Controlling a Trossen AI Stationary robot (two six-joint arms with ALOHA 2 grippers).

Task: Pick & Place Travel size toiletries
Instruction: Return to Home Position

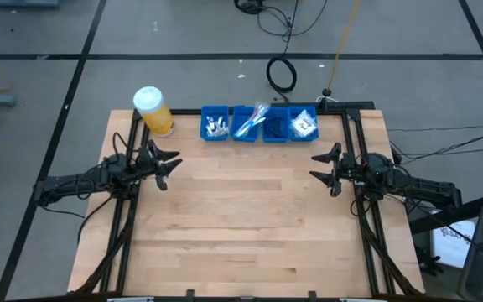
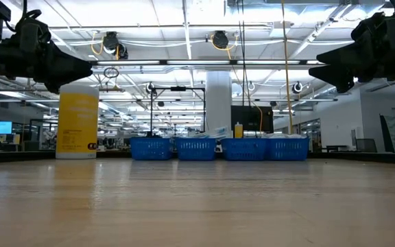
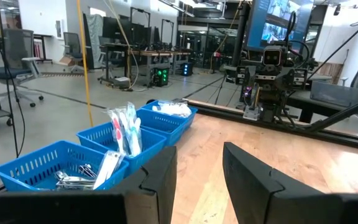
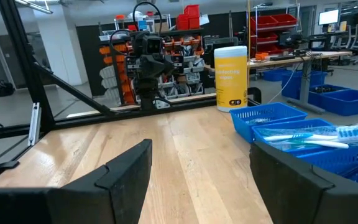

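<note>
left jaws parted, right jaws parted wide, both empty, raised at the table sides | toiletries lie in four blue baskets at far edge | you'd likely find them light, wrap slippery; pinch mid-length

Bright ceiling lights glare; near tabletop seems softly blurred.
</note>
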